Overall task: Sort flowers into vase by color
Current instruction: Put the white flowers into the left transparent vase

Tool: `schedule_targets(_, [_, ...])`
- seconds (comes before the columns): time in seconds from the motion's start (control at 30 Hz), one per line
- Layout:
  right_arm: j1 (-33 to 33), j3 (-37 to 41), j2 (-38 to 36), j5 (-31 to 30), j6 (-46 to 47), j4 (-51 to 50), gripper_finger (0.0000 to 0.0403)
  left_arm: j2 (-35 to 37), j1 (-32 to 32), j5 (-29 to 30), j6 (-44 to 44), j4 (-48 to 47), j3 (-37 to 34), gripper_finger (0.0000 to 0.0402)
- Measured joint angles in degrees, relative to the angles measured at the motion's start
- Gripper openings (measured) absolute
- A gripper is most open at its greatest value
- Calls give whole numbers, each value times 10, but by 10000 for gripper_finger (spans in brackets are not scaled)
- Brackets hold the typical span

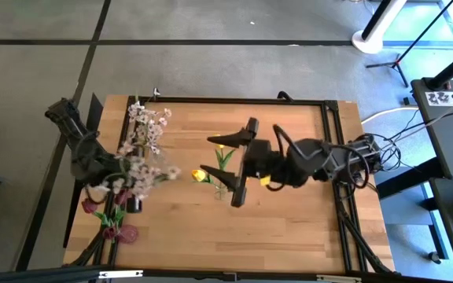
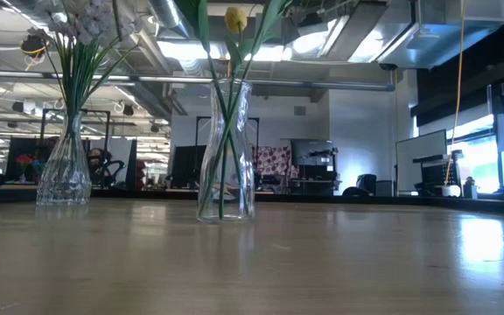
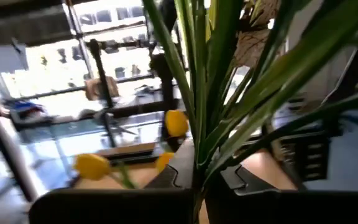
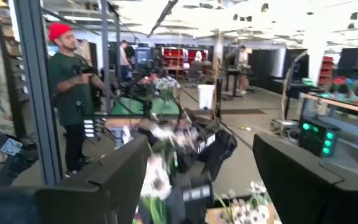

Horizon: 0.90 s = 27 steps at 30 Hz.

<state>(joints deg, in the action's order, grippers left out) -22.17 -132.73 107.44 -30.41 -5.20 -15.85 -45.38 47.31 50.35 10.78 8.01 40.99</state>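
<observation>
Right gripper [image 1: 239, 163] sits over the middle of the tabletop [image 1: 289, 228], jaws spread wide and holding nothing, one finger [image 1: 242, 132] over the far yellow tulip [image 1: 200, 174] and the other between the two blooms. Right wrist view shows the same wide gap between its dark fingers [image 4: 110, 180]. The tulips stand in a clear glass vase [image 2: 226, 157], stems crossing inside, one yellow bloom [image 2: 235, 19] showing at the top in the low view.

Left gripper [image 1: 101, 185] is at the left side of the tabletop, buried among flower stems (its jaws are closed). Left wrist view is filled with green stems and leaves [image 3: 229, 93] close up, tulips beyond.

White-pink blossom sprays [image 1: 144, 137] stand in a second ribbed glass vase [image 2: 64, 171], left of the tulip vase. Dark red blooms [image 1: 112, 228] are near the left front corner. A person in a red cap [image 4: 67, 87] stands in the room beyond.
</observation>
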Motion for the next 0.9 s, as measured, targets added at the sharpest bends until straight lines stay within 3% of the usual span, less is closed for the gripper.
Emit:
schedule_targets(0.23, [-44,0,0,-101,19,-15,291,68,83,191,9,-141,25,6])
schedule_targets(0.43, [-66,0,1,-166,22,-10,291,86,118,256,-89,-306,25,6])
schedule_targets(0.53, [-71,0,1,-181,24,-10,291,81,115,306,-77,-318,24,7])
schedule_targets(0.73, [-67,0,1,-201,26,-1,291,67,92,313,-120,-321,24,6])
schedule_targets(0.9, [-67,0,1,-202,25,4,291,30,32,309,-144,-348,24,5])
